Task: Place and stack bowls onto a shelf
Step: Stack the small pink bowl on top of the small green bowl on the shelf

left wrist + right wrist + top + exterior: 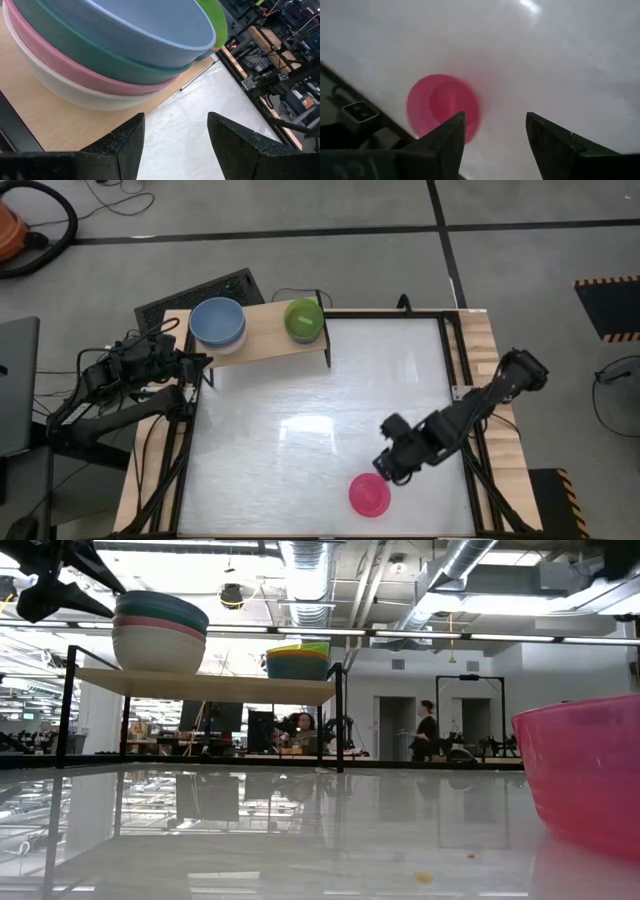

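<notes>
Fingers spread on my right gripper (pixel 385 467), which from the high view hangs just beside the round magenta plastic bowl (pixel 369 494) sitting mouth-up, with no long axis, near the table's front edge. At table height, that bowl (pixel 585 780) is well apart from the light-wood shelf (pixel 200 686), where two stacks already sit. My left wrist view shows the left gripper (pixel 175 150) spread and empty by the stack of larger bowls (pixel 110 55); I judge this the last pickup, calling for a rim pinch.
</notes>
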You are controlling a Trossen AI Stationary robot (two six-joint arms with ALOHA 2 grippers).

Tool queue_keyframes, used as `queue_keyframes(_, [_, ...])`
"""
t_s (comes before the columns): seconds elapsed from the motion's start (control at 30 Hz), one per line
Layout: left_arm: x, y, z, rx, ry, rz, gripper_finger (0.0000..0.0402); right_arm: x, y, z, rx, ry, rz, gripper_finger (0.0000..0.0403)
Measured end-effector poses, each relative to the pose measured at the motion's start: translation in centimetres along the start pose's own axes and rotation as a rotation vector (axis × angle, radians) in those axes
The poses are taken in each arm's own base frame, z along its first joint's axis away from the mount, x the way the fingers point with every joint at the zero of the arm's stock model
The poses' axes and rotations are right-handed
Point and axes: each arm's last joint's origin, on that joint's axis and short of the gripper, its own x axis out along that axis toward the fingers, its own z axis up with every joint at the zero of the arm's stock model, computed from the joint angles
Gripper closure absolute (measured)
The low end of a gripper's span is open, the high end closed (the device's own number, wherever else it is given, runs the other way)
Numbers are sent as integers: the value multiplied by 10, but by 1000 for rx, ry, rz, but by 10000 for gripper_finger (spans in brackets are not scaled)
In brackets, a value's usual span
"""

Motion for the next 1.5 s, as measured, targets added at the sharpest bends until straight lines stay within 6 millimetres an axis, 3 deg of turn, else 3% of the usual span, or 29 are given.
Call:
queue_keyframes(0.2, [0, 1, -2, -22, 20, 13, 198, 46, 1, -17, -3, 42, 57, 168])
queue_keyframes(0.57, [-1, 6, -8, -78, 92, 57, 198, 119, 10, -41, -218, 217, -29, 168])
queue_keyframes(0.7, [-1, 6, -9, -81, 94, 60, 198, 137, 12, -44, -225, 264, -62, 177])
queue_keyframes(0.8, [-1, 6, -9, -81, 94, 61, 198, 140, 12, -45, -232, 285, -66, 219])
queue_keyframes(0.97, [-1, 7, -9, -80, 97, 63, 198, 137, 9, -39, -229, 285, -81, 369])
queue_keyframes(1.0, [-1, 7, -9, -81, 97, 63, 198, 134, 8, -36, -217, 281, -92, 380])
queue_keyframes(1.1, [-1, 7, -9, -81, 97, 63, 198, 123, 1, -23, -217, 251, -130, 381])
queue_keyframes(1.2, [-1, 7, -9, -81, 97, 63, 198, 105, -9, 4, -256, 204, -140, 381])
queue_keyframes(1.5, [-1, 7, -9, -80, 96, 63, 198, 39, -58, 130, -174, -107, -56, 381])
